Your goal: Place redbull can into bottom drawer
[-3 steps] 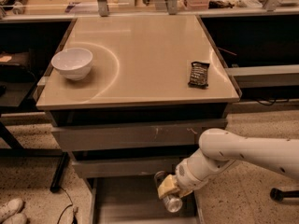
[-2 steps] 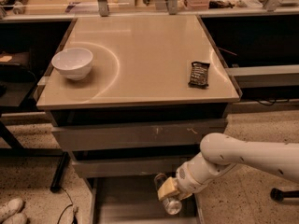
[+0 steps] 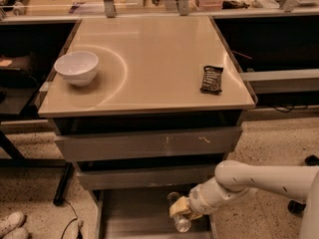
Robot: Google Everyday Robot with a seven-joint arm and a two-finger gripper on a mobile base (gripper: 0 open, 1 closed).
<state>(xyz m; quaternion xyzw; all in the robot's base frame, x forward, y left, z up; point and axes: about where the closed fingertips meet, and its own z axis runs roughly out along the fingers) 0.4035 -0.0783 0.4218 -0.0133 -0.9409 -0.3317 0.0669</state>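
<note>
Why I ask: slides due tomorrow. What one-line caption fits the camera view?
Tool grips the redbull can over the open bottom drawer; white bowl and snack packet sit on top.

Speckled floor [image 3: 279,143], tan-topped grey cabinet [image 3: 159,54], dark desk [image 3: 17,96] beside it; cluttered counter [image 3: 239,4] behind; warm dim light

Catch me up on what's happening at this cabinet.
The robot's arm reaches low at the cabinet's front, its gripper holding the redbull can over the open bottom drawer. The can is not yet released. A white bowl and a dark snack packet sit on the cabinet top.
</note>
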